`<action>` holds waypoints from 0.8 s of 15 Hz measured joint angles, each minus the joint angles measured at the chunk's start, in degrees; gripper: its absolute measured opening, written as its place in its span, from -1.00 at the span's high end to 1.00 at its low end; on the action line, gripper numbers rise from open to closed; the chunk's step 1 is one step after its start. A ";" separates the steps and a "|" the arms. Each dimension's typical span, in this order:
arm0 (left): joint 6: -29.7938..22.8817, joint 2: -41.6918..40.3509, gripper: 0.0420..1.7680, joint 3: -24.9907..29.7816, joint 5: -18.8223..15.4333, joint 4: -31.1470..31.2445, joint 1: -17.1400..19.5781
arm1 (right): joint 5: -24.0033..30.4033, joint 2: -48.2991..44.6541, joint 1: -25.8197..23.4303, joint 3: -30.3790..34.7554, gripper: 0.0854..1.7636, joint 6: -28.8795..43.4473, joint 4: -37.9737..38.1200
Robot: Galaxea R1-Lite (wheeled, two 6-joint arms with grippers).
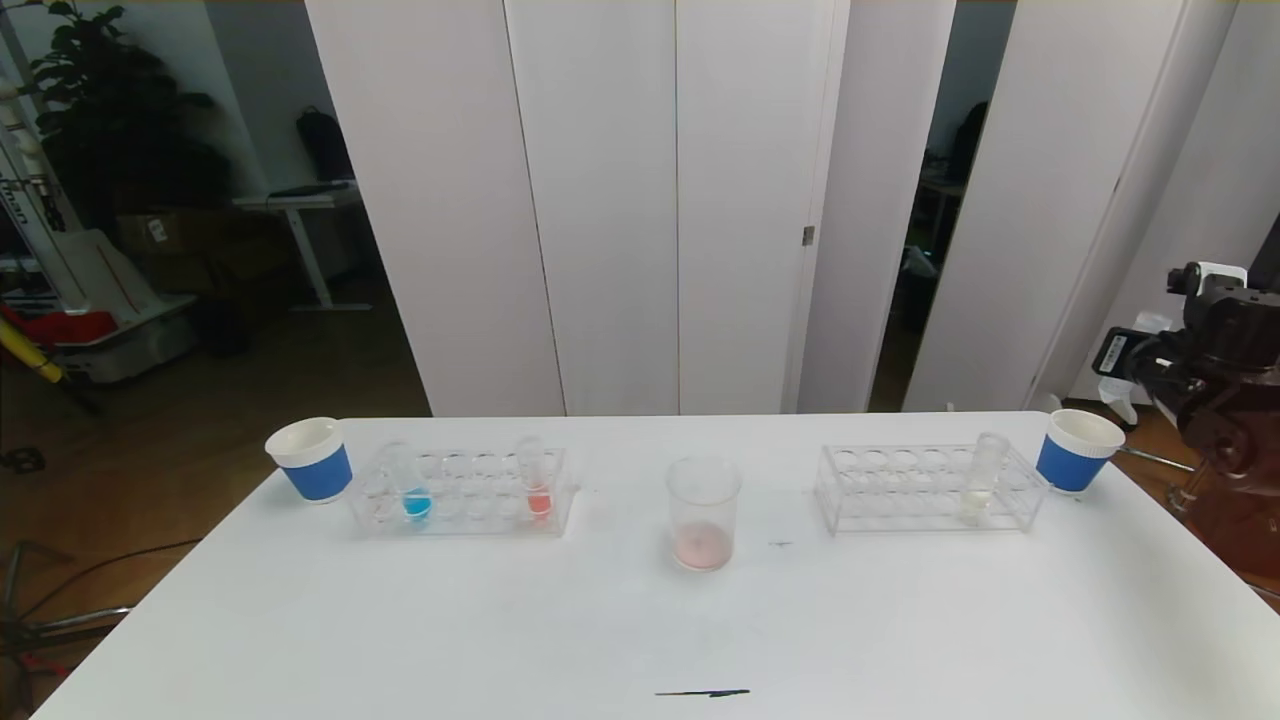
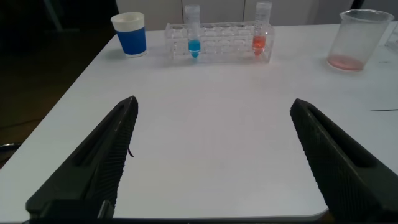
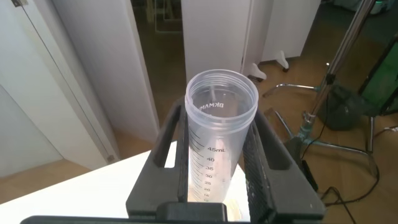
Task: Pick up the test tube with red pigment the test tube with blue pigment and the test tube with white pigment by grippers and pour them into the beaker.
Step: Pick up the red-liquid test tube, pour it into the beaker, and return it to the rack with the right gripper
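- My left gripper [image 2: 212, 102] hovers low over the near part of the white table [image 1: 600, 620]. Its two black fingers are spread wide apart and hold nothing.
- A short black mark [image 1: 702, 692] lies on the table near the front edge.
- The beaker [image 1: 703, 510] stands upright at the table's middle, between the two racks, with a thin pinkish layer at its bottom.
- The left clear rack [image 1: 460, 490] holds the test tube with blue pigment [image 1: 412, 482] upright near its left end. A tube with orange-red pigment [image 1: 535, 480] stands upright near its right end.
- The right clear rack [image 1: 925, 488] holds the test tube with white pigment [image 1: 982, 478] near its right end, leaning slightly.
- One blue-and-white paper cup [image 1: 312, 458] stands just left of the left rack. A second cup [image 1: 1078, 450] stands just right of the right rack.
- My right gripper [image 3: 219, 118] is raised off the table's far right corner. Its fingers are clamped on either side of a clear graduated tube [image 3: 221, 102], held mouth-up; I cannot tell what is inside.
- White panels [image 1: 600, 200] stand behind the table.
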 joint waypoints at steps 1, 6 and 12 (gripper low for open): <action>0.00 0.00 -0.98 0.00 0.00 0.00 0.00 | -0.02 0.74 0.00 0.33 0.41 0.04 -0.20; -0.02 0.00 -0.98 0.00 0.02 0.00 0.00 | -0.02 5.29 0.72 1.34 0.41 0.72 -2.95; 0.00 0.00 -0.98 0.00 0.00 0.00 0.00 | 0.07 7.42 1.08 2.97 0.41 0.01 -3.04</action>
